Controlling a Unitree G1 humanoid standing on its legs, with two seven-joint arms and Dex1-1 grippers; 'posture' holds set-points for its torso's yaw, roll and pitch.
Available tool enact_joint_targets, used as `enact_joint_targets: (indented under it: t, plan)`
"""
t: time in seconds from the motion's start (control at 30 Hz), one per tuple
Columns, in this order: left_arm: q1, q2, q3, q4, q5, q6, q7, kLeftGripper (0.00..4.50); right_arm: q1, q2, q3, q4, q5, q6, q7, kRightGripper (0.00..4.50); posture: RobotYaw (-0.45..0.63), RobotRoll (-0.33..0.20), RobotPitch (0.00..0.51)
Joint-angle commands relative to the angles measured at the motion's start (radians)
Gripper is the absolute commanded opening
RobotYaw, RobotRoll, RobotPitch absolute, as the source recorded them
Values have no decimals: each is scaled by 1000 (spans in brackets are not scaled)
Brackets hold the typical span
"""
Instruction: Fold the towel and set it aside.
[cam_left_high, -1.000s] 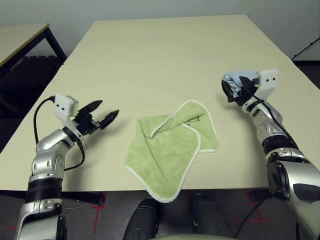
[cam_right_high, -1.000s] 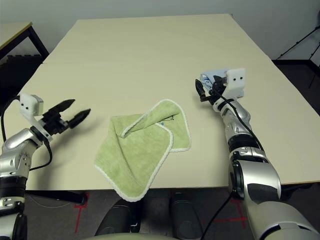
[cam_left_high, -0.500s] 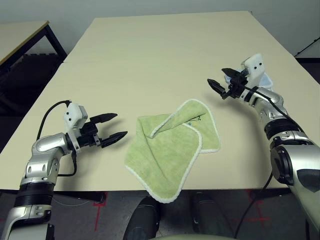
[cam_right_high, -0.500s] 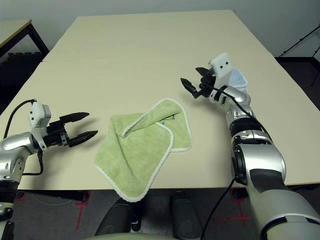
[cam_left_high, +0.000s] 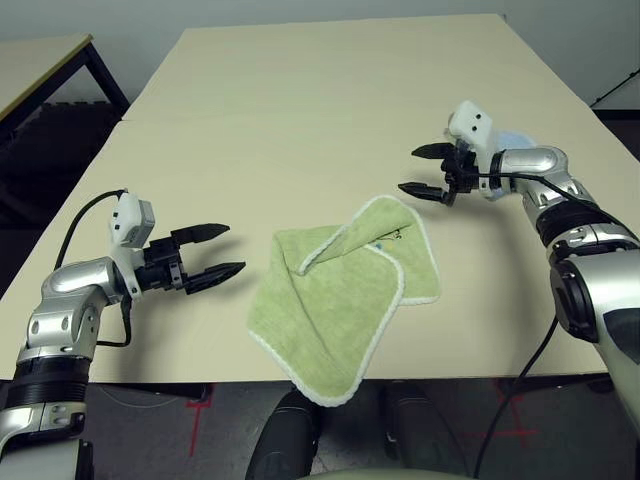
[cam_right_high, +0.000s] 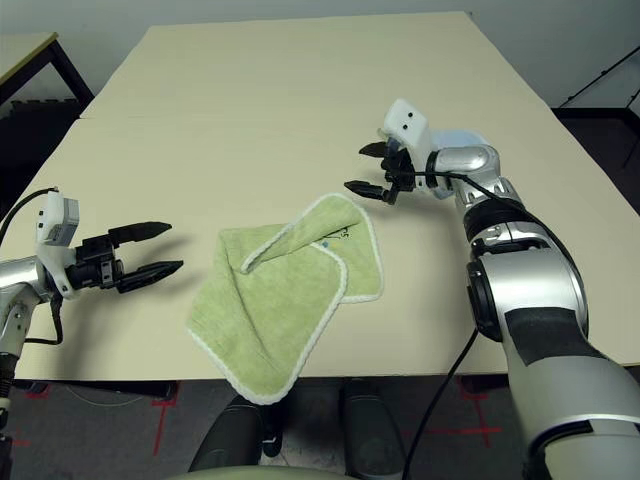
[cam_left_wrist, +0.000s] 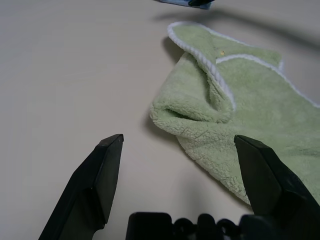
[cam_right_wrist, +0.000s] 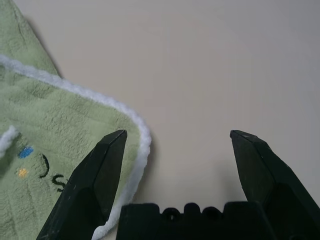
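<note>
The towel (cam_left_high: 335, 300) is light green with a white stitched edge. It lies crumpled near the table's front edge, one flap folded over and a corner hanging off the edge. A small dark logo shows near its far right corner (cam_right_wrist: 50, 175). My left gripper (cam_left_high: 230, 250) is open, low over the table, a short way left of the towel (cam_left_wrist: 250, 110) and pointing at it. My right gripper (cam_left_high: 409, 170) is open just beyond the towel's far right corner, its fingers (cam_right_wrist: 100, 165) straddling bare table beside the white edge.
A small light blue cloth (cam_right_high: 462, 137) lies behind my right wrist. The beige table (cam_left_high: 300, 110) stretches bare toward the back. A second table (cam_left_high: 40, 60) stands at the far left, and a tripod leg (cam_right_high: 600, 80) shows at the right.
My right gripper has swung leftward to the towel's far right corner. My left gripper has levelled out, pointing at the towel. The towel has not moved.
</note>
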Motion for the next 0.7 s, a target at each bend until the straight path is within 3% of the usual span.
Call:
enact_joint_targets:
  t: [0.03,0.7]
  plan:
    - [-38,7,-20,4,-8,25,-30,4489,-26,2,23,23,-33,43,27,4479,19,0,164]
    - [-31,-16,-27,-33,1,30,-23,4489,-76,77,81,39,-148,73,-1,4479,46,0,157]
